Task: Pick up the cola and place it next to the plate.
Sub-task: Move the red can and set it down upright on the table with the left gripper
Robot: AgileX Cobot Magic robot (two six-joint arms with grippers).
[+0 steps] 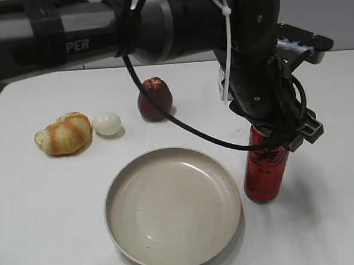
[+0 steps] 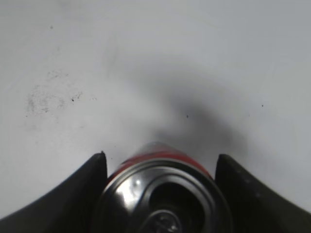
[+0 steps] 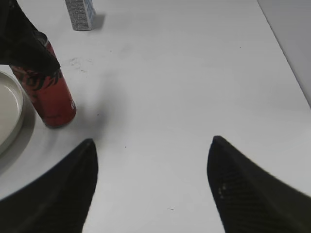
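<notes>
- My left end effector is clamped on the cola, standing it upright on the tabletop just right of the plate.
- My right end effector hangs idle, fingers apart.

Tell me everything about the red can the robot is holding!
The cola is a tall, slim red metal can with black markings and a shiny silver pull-tab top. It stands upright on the white table, just right of the beige plate, close to its rim. The left end effector grips its upper part, one finger on each side.
</notes>
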